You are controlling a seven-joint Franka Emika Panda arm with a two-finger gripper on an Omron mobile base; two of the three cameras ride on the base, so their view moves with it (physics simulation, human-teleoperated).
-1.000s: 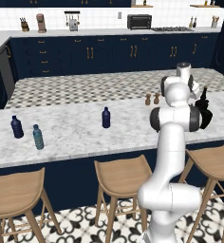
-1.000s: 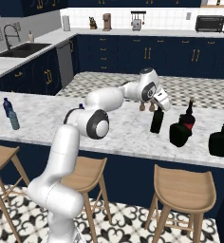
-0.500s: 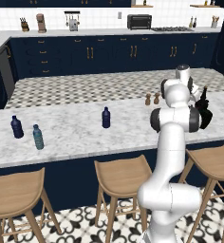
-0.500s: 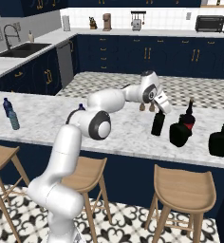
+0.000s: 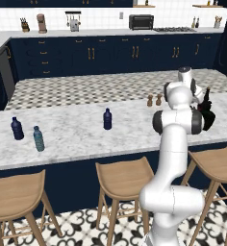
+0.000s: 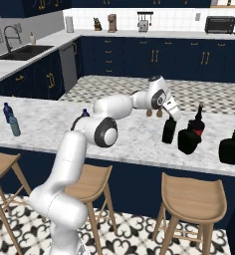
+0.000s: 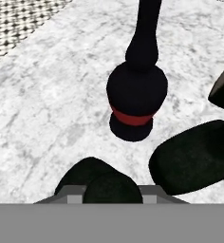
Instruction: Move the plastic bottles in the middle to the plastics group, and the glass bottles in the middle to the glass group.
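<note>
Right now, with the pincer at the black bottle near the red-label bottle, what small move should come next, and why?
Probably lower the bottle straight down to the counter, then open the pincer. It is shut on the neck of the black bottle, which looks still held above the counter beside the red-label bottle and another black bottle. A sideways pull might knock these close neighbours.

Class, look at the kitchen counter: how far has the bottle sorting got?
Not done yet: two round black bottles stand by the red-labelled bottle. In hand: the tool is shut on a third black bottle by its neck, beside that group. Left: lower and release it, then carry the navy bottle from mid-counter to the two small bottles far left.
</note>
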